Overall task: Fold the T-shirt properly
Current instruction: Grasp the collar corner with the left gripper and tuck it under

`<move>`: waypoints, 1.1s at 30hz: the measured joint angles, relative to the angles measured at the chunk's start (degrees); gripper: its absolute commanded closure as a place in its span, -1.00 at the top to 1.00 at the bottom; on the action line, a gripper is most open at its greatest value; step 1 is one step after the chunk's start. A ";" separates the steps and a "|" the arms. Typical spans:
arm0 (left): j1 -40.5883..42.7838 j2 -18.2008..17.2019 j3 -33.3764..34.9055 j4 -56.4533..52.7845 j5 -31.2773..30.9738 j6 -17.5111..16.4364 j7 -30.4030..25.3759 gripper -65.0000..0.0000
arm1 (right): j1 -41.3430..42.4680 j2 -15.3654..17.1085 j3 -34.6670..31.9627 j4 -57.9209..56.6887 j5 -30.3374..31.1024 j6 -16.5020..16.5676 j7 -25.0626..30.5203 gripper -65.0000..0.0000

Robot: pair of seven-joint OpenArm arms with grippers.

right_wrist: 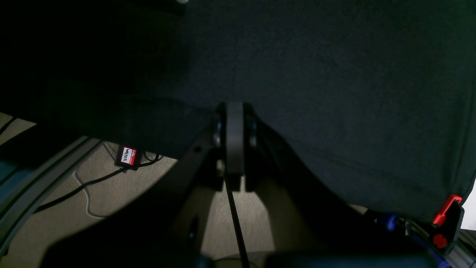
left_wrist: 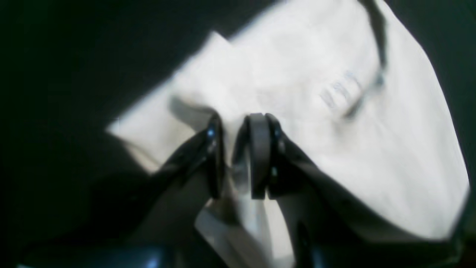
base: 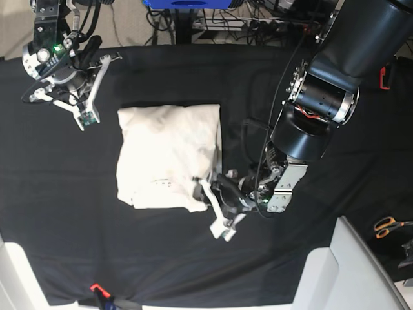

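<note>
Where your left wrist view looks down, the left gripper (left_wrist: 238, 156) pinches the T-shirt (left_wrist: 316, 111) hem; right wrist view: the right gripper (right_wrist: 234, 149) is pressed together over black cloth (right_wrist: 334, 93); base view: orange scissors (base: 386, 225) lie well apart

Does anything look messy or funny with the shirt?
Mostly neat: the cream cotton T-shirt lies folded into a rectangle on the black cloth-covered table. Only its corner nearest the left gripper is bunched up, pinched between the black fingers.

Left claw (left_wrist: 238, 156) low, jaws nearly together; right claw (right_wrist: 234, 145) closed, raised aside.
</note>
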 measured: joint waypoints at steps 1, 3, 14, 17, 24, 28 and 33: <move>-0.04 -0.02 0.00 0.00 0.02 0.74 -0.15 -0.75 | 0.00 0.00 0.00 0.00 0.00 0.00 -0.02 -1.00; -0.02 0.00 0.00 0.00 0.04 0.96 -0.17 -0.91 | 0.00 0.00 0.00 0.00 0.00 0.02 0.00 -1.00; 0.04 -0.02 0.00 0.17 0.02 0.96 -0.13 -1.00 | 0.00 0.02 0.00 0.00 0.00 0.00 0.00 -1.00; 0.07 -0.15 0.00 0.24 0.00 0.96 -0.07 -1.00 | 0.00 0.02 0.00 0.00 0.00 0.00 0.00 -1.00; 0.94 -1.42 -0.04 4.09 -0.42 1.99 3.58 -1.00 | 0.00 0.04 0.00 0.00 0.00 0.00 0.00 -1.00; 3.17 -2.89 -0.07 10.05 -0.70 5.92 4.74 -1.00 | 0.02 0.04 -0.07 0.00 0.02 0.00 0.02 -1.00; 4.24 -4.37 -0.04 12.72 -0.50 6.34 7.63 -1.00 | 0.00 0.02 -0.07 0.00 -0.02 0.02 -0.02 -1.00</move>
